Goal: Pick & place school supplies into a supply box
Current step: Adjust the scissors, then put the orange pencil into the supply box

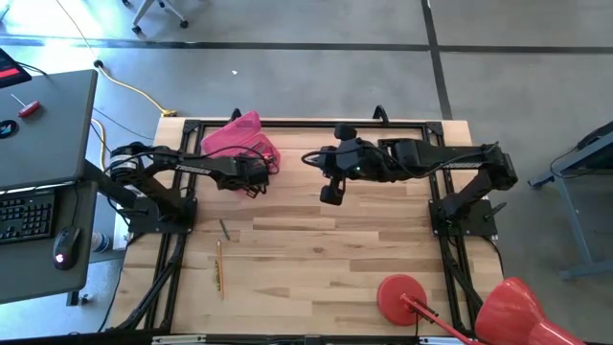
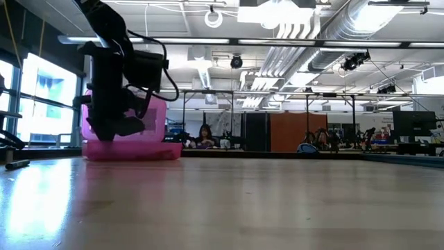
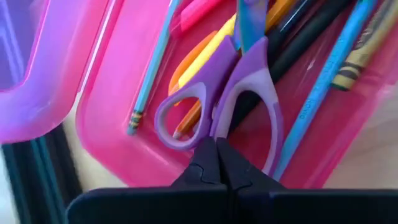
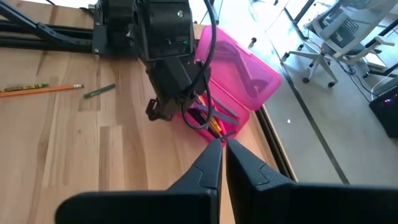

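The pink supply box (image 1: 244, 136) sits at the far left of the bench (image 1: 326, 259), lid flipped open toward the far edge. The left end effector (image 1: 257, 172) hangs right over its near-right corner, fingers pressed together with nothing between them. The right end effector (image 1: 330, 195) hovers over the middle of the bench, well apart from the box, also pinched closed and empty.

The left wrist view is the only one that really shows what's inside: purple-handled scissors (image 3: 227, 93) lying on top of the pile, handle loops nearest the fingertips and blades pointing away, with an orange pencil (image 3: 205, 87), a black pen (image 3: 298, 43) and a blue pencil (image 3: 326, 81) lying roughly lengthwise along the box beside them.

The high view picks up what that one misses: three supplies out on the bench, left of centre. An orange pencil (image 1: 219, 266) runs near-to-far with a green crayon beside it, and a short green one (image 1: 224, 229) lies just beyond it, tilted a bit. The low view just shows the box as a pink block behind the left arm.
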Tool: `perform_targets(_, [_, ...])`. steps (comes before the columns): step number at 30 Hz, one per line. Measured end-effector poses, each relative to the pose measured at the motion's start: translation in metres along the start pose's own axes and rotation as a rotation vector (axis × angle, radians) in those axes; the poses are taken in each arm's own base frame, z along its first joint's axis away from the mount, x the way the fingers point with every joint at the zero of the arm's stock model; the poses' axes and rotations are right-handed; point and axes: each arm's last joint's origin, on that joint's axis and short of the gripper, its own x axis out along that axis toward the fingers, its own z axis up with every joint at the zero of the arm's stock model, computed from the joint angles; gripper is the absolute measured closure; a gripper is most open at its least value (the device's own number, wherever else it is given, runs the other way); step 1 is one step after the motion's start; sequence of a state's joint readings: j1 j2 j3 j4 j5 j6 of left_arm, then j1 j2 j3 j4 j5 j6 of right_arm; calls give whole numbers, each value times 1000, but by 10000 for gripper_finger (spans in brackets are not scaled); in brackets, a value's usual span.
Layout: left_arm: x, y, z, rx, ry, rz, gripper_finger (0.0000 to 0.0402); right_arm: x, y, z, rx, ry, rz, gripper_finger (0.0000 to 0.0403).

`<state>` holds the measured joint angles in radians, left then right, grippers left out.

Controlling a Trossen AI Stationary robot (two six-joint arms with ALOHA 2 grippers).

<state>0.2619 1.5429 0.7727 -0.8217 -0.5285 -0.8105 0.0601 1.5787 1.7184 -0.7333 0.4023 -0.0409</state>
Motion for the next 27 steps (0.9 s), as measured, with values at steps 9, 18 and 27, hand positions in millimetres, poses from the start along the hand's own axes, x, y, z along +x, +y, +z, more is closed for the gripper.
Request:
perform_targets(9, [-1, 3, -4, 22, 50, 16, 383, 0, 0, -1, 11, 10, 0, 403])
perform_targets(18, [-59, 19, 7, 73, 70, 13, 380, 0, -1, -2, 6, 20, -20, 403])
perform_targets(27, [-164, 49, -22, 147, 57, -172, 375, 5, 1, -8, 15, 58, -23, 403])
